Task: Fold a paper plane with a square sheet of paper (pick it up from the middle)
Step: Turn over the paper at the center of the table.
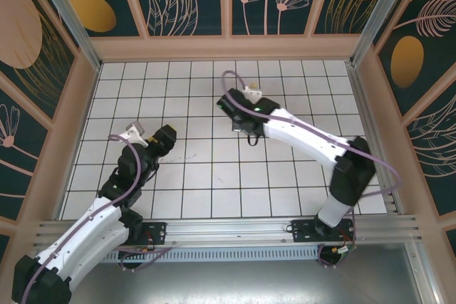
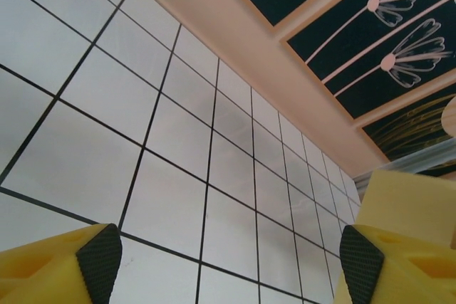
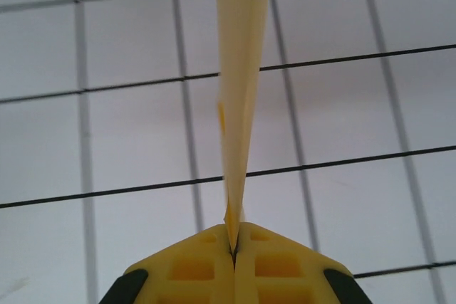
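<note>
Two claws: the left claw [image 2: 228, 265] gapes wide, empty; the right claw [image 3: 234, 250] pinches the paper plane [image 3: 241, 69].

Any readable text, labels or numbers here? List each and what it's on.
None readable.
On the paper plane, pinched in the right gripper: no marks.
On the table: black grid lines, no numbers.
On the wall panels: flower and leaf patterns, no lettering.
On the left gripper, open: nothing.

light: bright and even, from above | shadows: small and soft on the white table [image 1: 214, 176] | glare: pale shine on the table in the left wrist view | blur: paper plane [image 3: 241, 69] and grid lines fuzzy in the right wrist view
</note>
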Available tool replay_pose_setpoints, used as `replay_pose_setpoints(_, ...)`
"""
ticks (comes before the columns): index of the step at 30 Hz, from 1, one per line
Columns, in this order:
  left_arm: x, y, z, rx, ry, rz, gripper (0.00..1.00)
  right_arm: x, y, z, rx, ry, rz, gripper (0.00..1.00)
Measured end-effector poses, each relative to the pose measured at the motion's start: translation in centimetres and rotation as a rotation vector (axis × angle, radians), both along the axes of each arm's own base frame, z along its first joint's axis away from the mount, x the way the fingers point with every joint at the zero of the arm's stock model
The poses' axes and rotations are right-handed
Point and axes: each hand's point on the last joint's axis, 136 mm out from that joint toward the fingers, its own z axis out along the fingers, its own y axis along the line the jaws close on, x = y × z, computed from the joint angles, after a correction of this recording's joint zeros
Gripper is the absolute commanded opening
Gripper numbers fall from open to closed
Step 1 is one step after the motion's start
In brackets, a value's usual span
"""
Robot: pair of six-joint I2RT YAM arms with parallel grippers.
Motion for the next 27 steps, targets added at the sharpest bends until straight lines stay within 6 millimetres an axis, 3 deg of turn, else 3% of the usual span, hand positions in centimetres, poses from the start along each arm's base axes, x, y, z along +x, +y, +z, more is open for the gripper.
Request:
replay_pose_setpoints(6, -0.5, 2.5, -0.3, 0.015, 0.022, 0.125, 0.84, -1.6, -1.5, -6.7, -0.388, 0.134, -0.012, 0.0)
replay_pose_setpoints(10, -1.4, 4.3, 1.0, -0.005, -0.022, 0.2, 0.84, -2.3, -1.2, -8.9, -0.423, 0.204, 0.016, 0.0)
replay_pose_setpoints(13, -1.8, 5.0, 2.1, -0.032, -0.062, 0.23, 0.85, -2.3, 0.6, -9.7, -0.358, 0.241, 0.045, 0.02)
replay_pose_setpoints(17, -1.8, 5.2, 1.9, -0.035, -0.055, 0.241, 0.85, -2.5, 3.5, -12.1, -0.249, 0.307, 0.1, 0.11)
replay_pose_setpoints(21, -1.7, 5.1, 1.3, -0.02, -0.031, 0.239, 0.85, -3.3, 7.1, -14.4, -0.085, 0.379, 0.177, 0.33)
replay_pose_setpoints(24, -1.5, 4.8, 0.6, -0.005, -0.006, 0.227, 0.86, -4.1, 9.2, -14.3, 0.09, 0.395, 0.239, 0.44)
replay_pose_setpoints(27, -1.3, 4.3, 0.0, 0.005, 0.015, 0.206, 0.86, -4.8, 9.4, -12.3, 0.299, 0.391, 0.277, 0.46)
